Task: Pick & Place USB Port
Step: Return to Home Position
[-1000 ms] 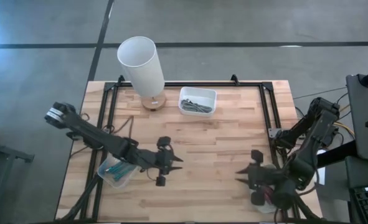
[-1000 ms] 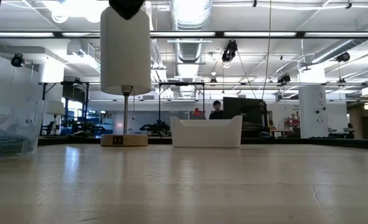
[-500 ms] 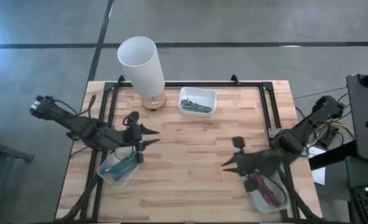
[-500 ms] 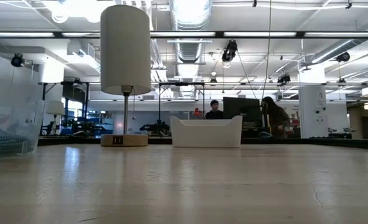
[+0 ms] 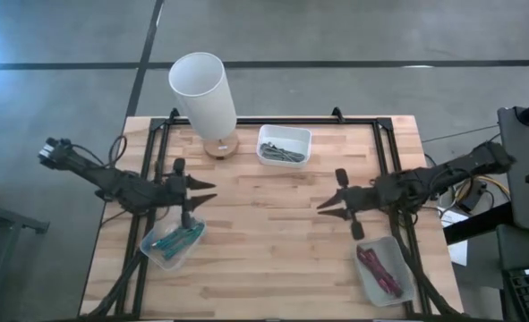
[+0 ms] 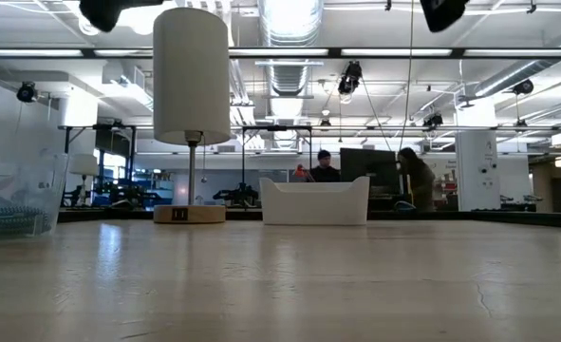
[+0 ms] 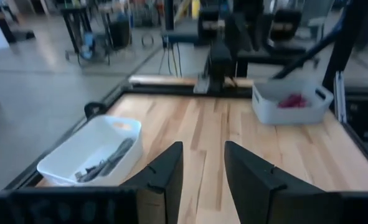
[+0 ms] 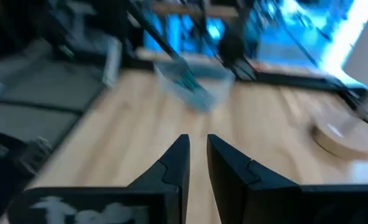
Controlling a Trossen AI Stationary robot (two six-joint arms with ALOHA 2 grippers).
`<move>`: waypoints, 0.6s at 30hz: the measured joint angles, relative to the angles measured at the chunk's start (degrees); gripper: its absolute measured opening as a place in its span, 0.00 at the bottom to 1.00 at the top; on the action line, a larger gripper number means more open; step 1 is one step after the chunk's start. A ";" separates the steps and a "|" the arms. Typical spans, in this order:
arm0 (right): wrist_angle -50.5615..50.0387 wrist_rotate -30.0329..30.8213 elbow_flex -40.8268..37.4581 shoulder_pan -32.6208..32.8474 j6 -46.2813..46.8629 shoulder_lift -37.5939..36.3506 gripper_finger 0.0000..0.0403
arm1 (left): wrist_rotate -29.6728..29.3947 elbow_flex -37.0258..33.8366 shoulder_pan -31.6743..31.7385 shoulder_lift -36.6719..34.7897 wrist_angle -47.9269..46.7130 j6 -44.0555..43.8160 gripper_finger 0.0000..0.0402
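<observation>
A lamp with a tall white shade (image 5: 201, 92) stands on a round wooden base (image 5: 219, 146) at the table's far side; the base's front shows small dark ports (image 6: 179, 214). My left gripper (image 5: 207, 190) hovers open above the table's left part, pointing right, nothing between its fingers (image 7: 202, 155). My right gripper (image 5: 322, 204) hovers above the right part, pointing left, its fingers a narrow gap apart and empty (image 8: 197, 143). Both are well above the tabletop.
A white bin of grey pieces (image 5: 284, 145) sits beside the lamp. A clear bin with teal cables (image 5: 173, 241) lies near left, and a white bin with red cables (image 5: 382, 270) near right. Black rails (image 5: 385, 156) frame the wooden tabletop. People stand beyond the table (image 6: 323, 166).
My left gripper has drawn back from the table's near middle toward the left and far side, past the teal bin. My right gripper has swung from over the red-cable bin at the near right toward the far side and turned level, pointing left.
</observation>
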 joint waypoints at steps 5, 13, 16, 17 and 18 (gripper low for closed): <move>17.77 -3.83 -12.50 -0.94 -0.23 -5.46 0.13 | -0.03 -11.62 0.41 -7.62 12.91 3.96 0.30; 22.46 -3.85 -20.45 -4.14 -1.53 -11.25 0.13 | -0.33 -19.81 1.06 -17.77 17.25 5.45 0.30; 22.02 -3.85 -21.72 -6.28 -2.64 -13.86 0.13 | -0.38 -20.06 1.19 -20.57 15.91 7.41 0.30; 21.85 -3.85 -22.09 -6.97 -2.93 -14.62 0.13 | -0.41 -20.06 1.20 -21.32 15.35 8.05 0.30; 21.77 -3.87 -22.57 -7.67 -3.23 -15.36 0.13 | -0.42 -20.06 1.20 -22.00 14.47 8.47 0.30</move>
